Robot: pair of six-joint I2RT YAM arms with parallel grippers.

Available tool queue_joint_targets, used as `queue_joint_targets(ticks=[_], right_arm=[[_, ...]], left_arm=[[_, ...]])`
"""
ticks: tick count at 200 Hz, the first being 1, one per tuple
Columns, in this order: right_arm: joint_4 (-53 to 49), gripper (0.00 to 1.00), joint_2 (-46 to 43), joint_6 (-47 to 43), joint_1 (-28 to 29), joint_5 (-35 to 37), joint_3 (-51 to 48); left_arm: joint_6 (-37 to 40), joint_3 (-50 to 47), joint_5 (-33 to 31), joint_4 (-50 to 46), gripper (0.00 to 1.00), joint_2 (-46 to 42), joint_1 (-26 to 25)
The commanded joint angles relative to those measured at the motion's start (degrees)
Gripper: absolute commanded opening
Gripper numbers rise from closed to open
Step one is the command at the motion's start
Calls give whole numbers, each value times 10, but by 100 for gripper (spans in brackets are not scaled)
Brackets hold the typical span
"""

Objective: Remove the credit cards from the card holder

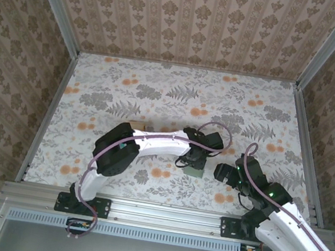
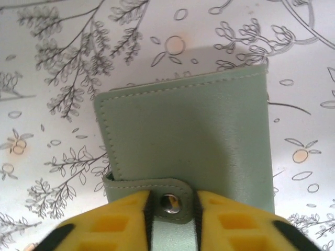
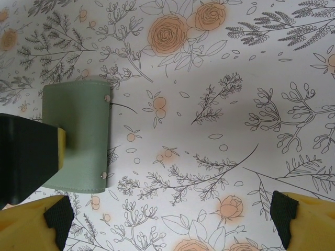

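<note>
**Operator:** State of the left gripper [image 2: 172, 222]?

**Technician:** Jaws drawn together on the snap strap [image 2: 172, 187] of the card holder [image 2: 183, 130]. One yellow finger [image 2: 118, 225] bears on each edge of the strap, with the metal snap between them.

**Operator:** Location of the card holder?

**Technician:** Flat on the floral table [image 2: 47, 47], closed and fastened, directly ahead of the left fingertips.

**Operator:** State of the right gripper [image 3: 170, 217]?

**Technician:** Jaws fully apart, nothing between them. The card holder lies ahead of its left finger, clear of both. In the top view, this gripper stands just beside the holder.
</note>
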Motion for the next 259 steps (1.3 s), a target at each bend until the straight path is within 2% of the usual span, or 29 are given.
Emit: queue_joint_targets(ticks=[1,20,37,46,65,88,118,129,142,160,210,232,259], right_arm=[[-10,100,-4,1,-2,-10,-8],[3,99,-2,-7,-2,-24,-9],[21,98,7,-13,-2,-42,-8],[34,93,16,-17,-2,-53,-7],[72,88,42,-22,-2,-81,-6],[134,73,80,-24,-2,-126,-7],[210,53,144,-17,-2,-171,-3],[234,53,173,-15,-2,-187,2],[258,58,211,-11,-3,-204,8],[283,59,263,-9,-3,-229,20],[328,58,371,-7,-16,-257,34],[341,44,404,-3,-29,-276,33],[306,37,428,-10,-35,-248,43]], left_arm=[[12,13,2,-25,11,14,-1],[12,12,1,-23,0,8,0],[12,4,1,-17,0,-4,2],[9,-8,4,-5,0,-17,4],[1,-56,29,52,0,-56,15],[-11,-125,58,129,0,-104,31],[-7,-169,71,176,0,-143,40],[-4,-178,73,187,0,-152,41],[-2,-184,74,194,0,-157,41],[2,-188,78,197,0,-161,45],[7,-197,91,209,0,-162,55],[7,-202,92,216,0,-166,58],[-4,-225,104,243,0,-175,69]])
